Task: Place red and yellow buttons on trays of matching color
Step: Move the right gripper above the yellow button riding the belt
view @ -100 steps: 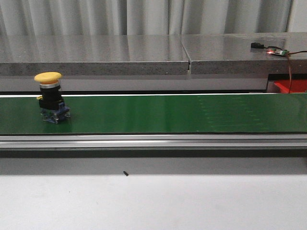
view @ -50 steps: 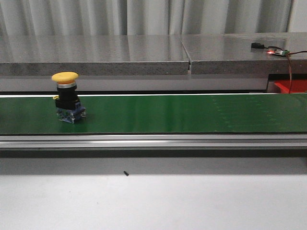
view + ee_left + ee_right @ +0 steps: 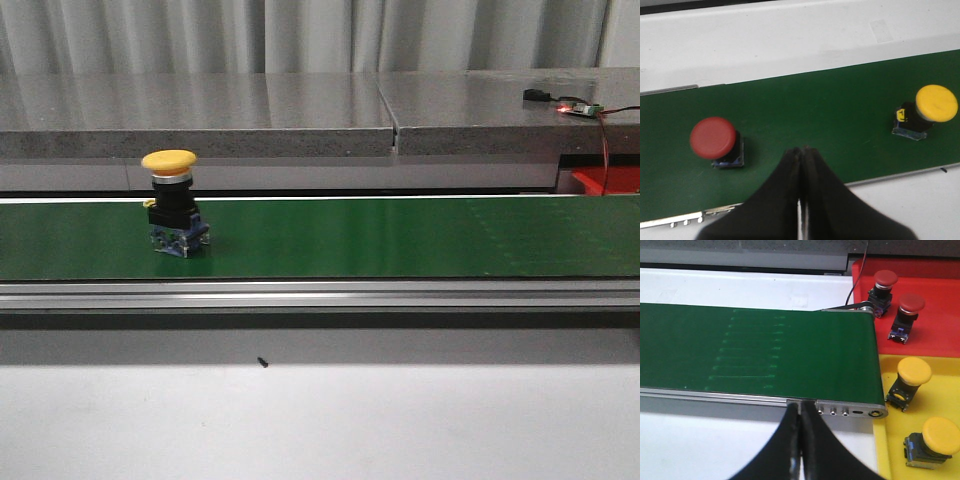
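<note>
While four buttons already sit sorted, two wait on the green conveyor belt [image 3: 400,238].
Yellow button [image 3: 172,203] and red button [image 3: 715,140] remain unpicked; left tool [image 3: 801,155] and right tool [image 3: 800,410] are both closed, empty.

A factory-style test bench: green conveyor belt [image 3: 400,237] (aluminium-railed) under grey curtains [image 3: 300,35].

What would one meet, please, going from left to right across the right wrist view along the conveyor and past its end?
Green belt → belt end roller → red tray holding two red buttons, with the yellow tray holding two yellow buttons beside it. The right gripper hovers shut, empty.
</note>
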{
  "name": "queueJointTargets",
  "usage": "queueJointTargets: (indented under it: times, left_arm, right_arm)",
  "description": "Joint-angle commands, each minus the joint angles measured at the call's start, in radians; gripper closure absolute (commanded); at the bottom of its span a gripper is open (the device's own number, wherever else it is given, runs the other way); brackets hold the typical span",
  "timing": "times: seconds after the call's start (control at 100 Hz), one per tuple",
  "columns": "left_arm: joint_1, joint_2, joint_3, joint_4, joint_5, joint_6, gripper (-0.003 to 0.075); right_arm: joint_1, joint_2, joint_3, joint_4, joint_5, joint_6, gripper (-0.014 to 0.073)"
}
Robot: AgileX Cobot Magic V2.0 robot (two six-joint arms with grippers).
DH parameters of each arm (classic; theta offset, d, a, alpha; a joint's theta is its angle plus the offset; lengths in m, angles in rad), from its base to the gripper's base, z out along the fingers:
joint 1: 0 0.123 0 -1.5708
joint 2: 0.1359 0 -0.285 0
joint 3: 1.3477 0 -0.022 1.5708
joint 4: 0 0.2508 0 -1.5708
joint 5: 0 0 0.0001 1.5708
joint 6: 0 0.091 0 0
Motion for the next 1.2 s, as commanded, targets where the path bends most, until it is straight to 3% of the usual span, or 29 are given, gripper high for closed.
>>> queueJointTargets:
  times: [0.0,0.51,0.67,0.88,1.02,1.19]
  left_arm:
    - [-0.007,-0.095,0.042,0.026,-0.098,-0.031,0.0739]
    - [-0.007,-0.527,0.297,0.027,-0.059,-0.049,0.0739]
    - [-0.007,-0.559,0.301,0.027,-0.027,-0.049,0.0739]
    - [-0.007,-0.559,0.301,0.027,-0.027,-0.049,0.0739]
    - [-0.007,-0.559,0.301,0.027,-0.027,-0.049,0.0739]
    - [-0.007,-0.559,0.301,0.027,-0.027,-0.049,0.0739]
  right_arm:
    - [0.002,0.000,-0.024,0.006,-0.051,-0.004,0.0661]
    - [0.003,0.014,-0.038,0.006,0.003,-0.005,0.0661]
    - [0.014,0.086,-0.125,0.006,0.064,-0.005,0.0661]
    - [0.110,0.270,-0.301,0.006,0.132,-0.037,0.0652]
    - [0.189,0.428,-0.437,0.006,0.212,-0.039,0.0545]
    - [0.285,0.629,-0.602,0.007,0.327,-0.051,0.0316]
